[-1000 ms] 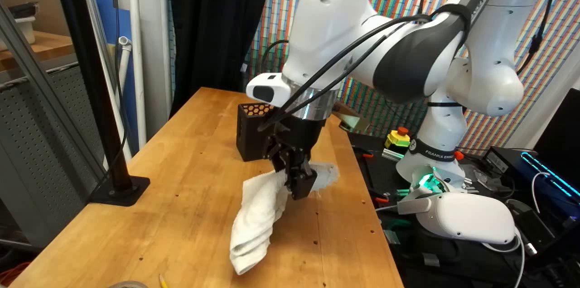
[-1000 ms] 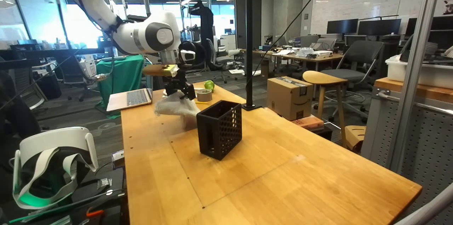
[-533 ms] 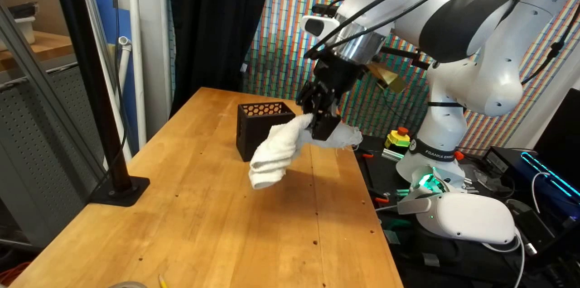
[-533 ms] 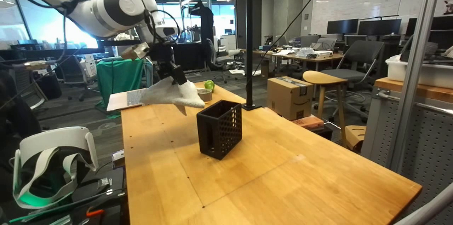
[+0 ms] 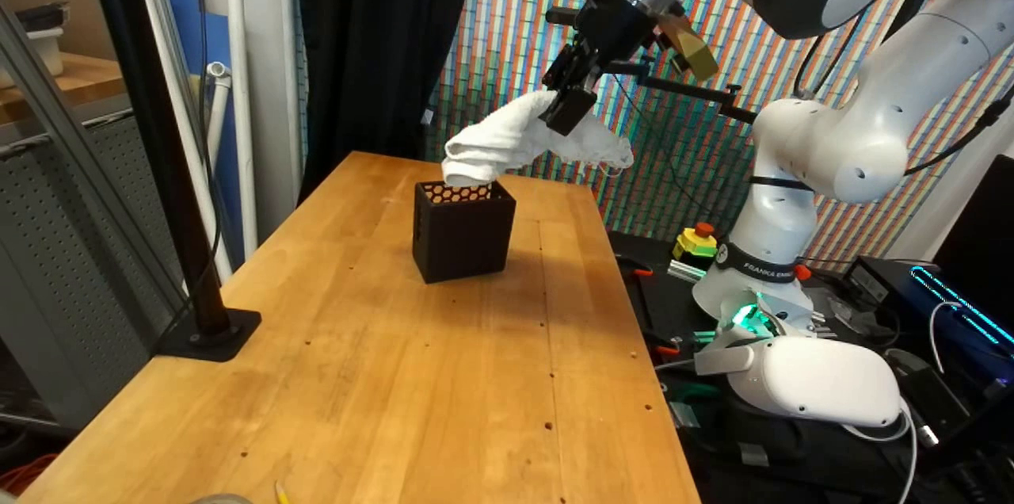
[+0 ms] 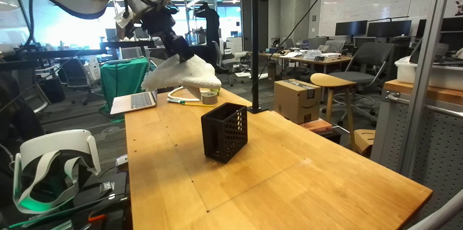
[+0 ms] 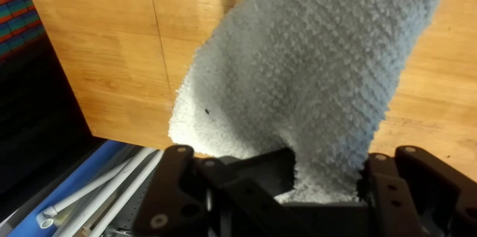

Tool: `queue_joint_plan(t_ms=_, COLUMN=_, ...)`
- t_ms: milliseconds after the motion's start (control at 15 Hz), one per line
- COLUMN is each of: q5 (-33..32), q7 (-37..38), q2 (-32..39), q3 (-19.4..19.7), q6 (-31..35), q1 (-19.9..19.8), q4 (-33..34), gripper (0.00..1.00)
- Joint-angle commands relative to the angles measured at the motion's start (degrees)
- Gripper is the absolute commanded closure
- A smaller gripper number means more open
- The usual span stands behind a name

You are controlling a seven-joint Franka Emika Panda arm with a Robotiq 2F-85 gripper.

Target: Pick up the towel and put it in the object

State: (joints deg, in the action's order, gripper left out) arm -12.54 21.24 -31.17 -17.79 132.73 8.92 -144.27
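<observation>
Pinched near its middle, the white towel (image 5: 507, 139) hangs well above the wooden table in both exterior views. My gripper (image 5: 566, 112) is shut on it, and loose folds droop to either side. The object, a black box (image 6: 224, 132) with honeycomb holes and an open top, stands upright on the table. In an exterior view the towel (image 6: 184, 74) is clearly apart from the box, higher and farther back. From the opposite angle, the towel's lower end overlaps the box's rim (image 5: 428, 187). Towel cloth (image 7: 309, 62) fills much of the wrist view, where the box does not show.
A black pole on a base (image 5: 210, 334) rises at the table's edge. On the table (image 6: 275, 186) lie a tape roll (image 6: 209, 97), a yellow pencil (image 6: 199, 105) and a laptop (image 6: 135, 101). A white headset (image 5: 812, 381) sits beside the robot's base.
My gripper has risen from near the table with the towel in its grasp, tilting and shifting toward the robot's side. The towel has lifted clear of the tabletop. The black box has stayed put.
</observation>
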Motion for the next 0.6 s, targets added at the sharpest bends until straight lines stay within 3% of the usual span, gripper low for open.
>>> queue_joint_plan(t_ms=0, q5=-0.67, q7=-0.88, q2=3.61, q3=0.32, q6=4.49, q1=-2.47, q4=2.83, gripper=0.98)
queue_joint_plan(t_ms=267, q5=0.69, q7=-2.60, q2=9.64, q3=2.10, q6=10.21, q1=-3.95, q4=4.94, gripper=0.98)
queue_joint_plan(t_ms=533, q5=6.08, q7=-7.22, q2=16.66, q3=6.91, q6=17.79, q1=-3.01, q4=7.00, gripper=0.98)
